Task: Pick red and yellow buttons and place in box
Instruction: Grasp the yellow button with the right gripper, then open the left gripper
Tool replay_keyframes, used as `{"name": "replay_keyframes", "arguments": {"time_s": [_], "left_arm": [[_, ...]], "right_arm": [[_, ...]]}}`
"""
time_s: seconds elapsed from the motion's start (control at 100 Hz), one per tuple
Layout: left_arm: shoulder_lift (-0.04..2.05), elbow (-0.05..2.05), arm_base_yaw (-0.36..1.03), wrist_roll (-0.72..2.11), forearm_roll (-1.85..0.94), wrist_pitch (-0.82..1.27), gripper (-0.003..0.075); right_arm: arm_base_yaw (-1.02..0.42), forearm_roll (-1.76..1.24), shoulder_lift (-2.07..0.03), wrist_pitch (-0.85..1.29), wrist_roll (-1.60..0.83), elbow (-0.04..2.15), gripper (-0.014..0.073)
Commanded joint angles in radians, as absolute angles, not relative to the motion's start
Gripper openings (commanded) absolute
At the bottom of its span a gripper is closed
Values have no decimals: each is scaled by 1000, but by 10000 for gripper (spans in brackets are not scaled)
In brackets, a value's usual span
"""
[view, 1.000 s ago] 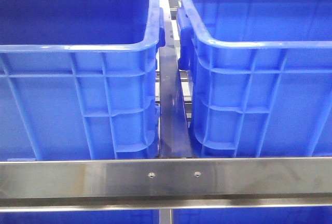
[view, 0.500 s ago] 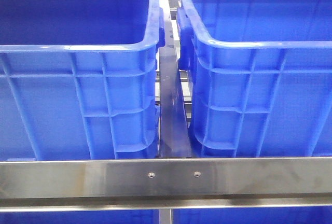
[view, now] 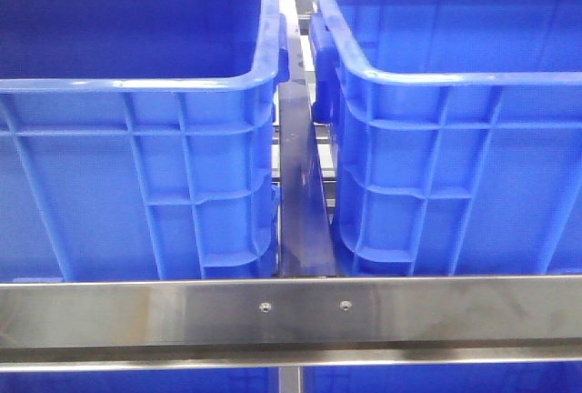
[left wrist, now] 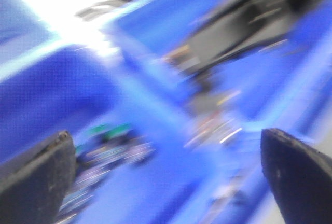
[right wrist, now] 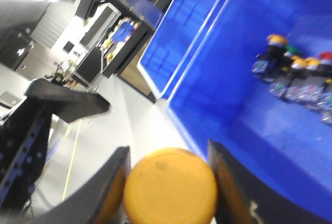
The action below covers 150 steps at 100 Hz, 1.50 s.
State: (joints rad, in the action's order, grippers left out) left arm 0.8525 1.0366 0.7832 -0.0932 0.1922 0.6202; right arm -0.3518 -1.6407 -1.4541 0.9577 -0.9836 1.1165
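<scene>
The right end effector (right wrist: pixel 168 182) grips a yellow button (right wrist: pixel 170 186); the left end effector (left wrist: pixel 171 177) is spread wide, holding nothing, above a blurred blue crate (left wrist: pixel 155 182).

No readable text, labels, brands or numbers anywhere: blue crates (view: pixel 136 184) plain, steel rail (view: pixel 291 316) bare, left wrist view too blurred, bagged parts (right wrist: pixel 295 76) beyond the jaws too small to read.

2 blue crates (view: pixel 136 93) behind rail (view: pixel 291 313).
</scene>
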Motion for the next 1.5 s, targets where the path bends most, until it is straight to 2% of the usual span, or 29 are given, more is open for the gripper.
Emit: {"name": "replay_keyframes", "arguments": {"time_s": [0.0,0.37,0.66,0.76,0.83,1.08,1.49], "left_arm": [[782,1037,719,-161,280,590,659],[442,883,397,-252,370,643,657],[160,733,279,-306,369,656,627],[100,719,274,-306,369,687,552],[78,714,274,-306,369,705,456],[71,714,274,-306,369,709,-22],[71,714,274,-306,369,709,-19]], "right_arm": [[-324,-1728,-1417,992,-989,1152,15],[-299,-1727,-1417,990,-993,1152,15],[-262,-1727,-1417,990,-1000,1152,15],[-245,-1727,-1417,990,-1000,1152,15],[-230,-1727,-1417,990,-1000,1152,15],[-164,-1728,-1417,993,-1000,1152,15],[65,-1731,-1426,877,-1000,1152,15]]}}
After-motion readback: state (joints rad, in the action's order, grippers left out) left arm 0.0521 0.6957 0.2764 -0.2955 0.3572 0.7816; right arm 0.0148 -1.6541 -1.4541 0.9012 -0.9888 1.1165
